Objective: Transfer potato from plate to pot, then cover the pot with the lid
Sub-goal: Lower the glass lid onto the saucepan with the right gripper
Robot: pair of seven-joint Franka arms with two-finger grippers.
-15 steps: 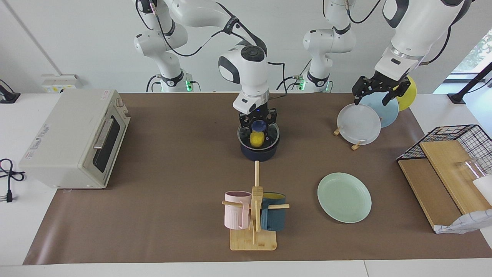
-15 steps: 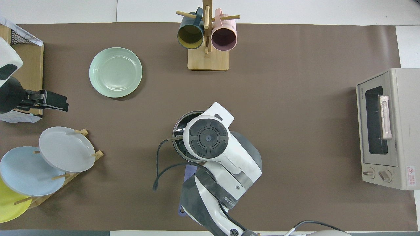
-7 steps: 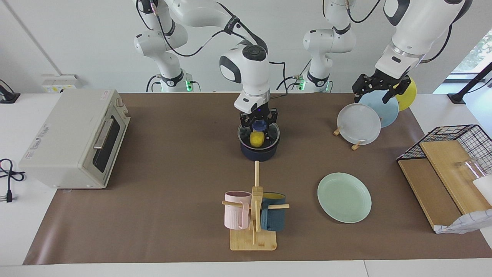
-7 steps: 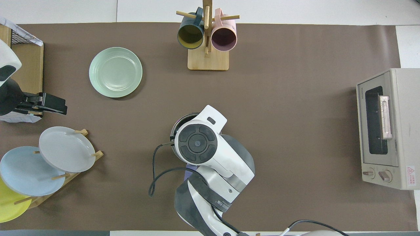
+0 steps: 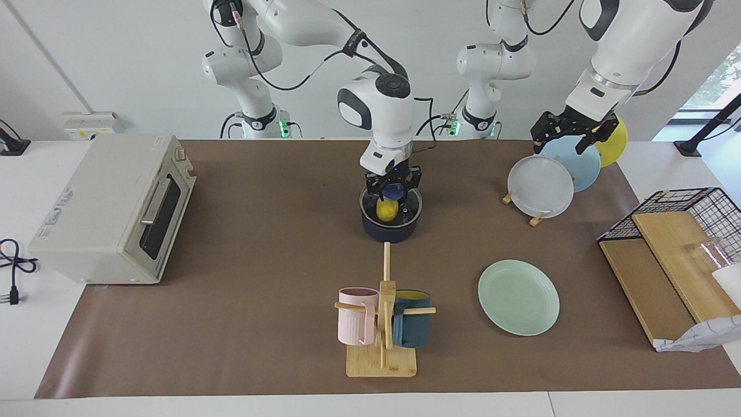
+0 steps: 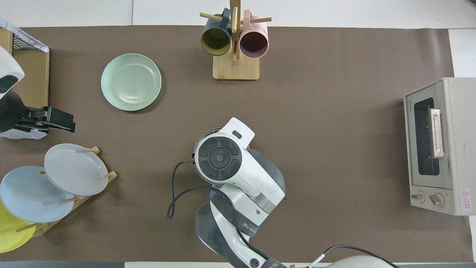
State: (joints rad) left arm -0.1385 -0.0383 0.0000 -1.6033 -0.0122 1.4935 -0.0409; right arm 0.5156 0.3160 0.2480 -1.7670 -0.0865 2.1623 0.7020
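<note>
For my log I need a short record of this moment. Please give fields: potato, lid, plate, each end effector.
potato: the potato lies inside the pot, seen through the glass
lid: the lid sits on the pot
plate: the plate lies flat with nothing on it, toward the left arm's end of the table
right end effector: the right end effector is at the lid's blue knob
left end effector: the left end effector waits over the racked plates

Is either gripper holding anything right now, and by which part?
The right gripper holds the lid by its blue knob, over the pot with the potato inside. The left gripper holds nothing, over the plate rack.
</note>
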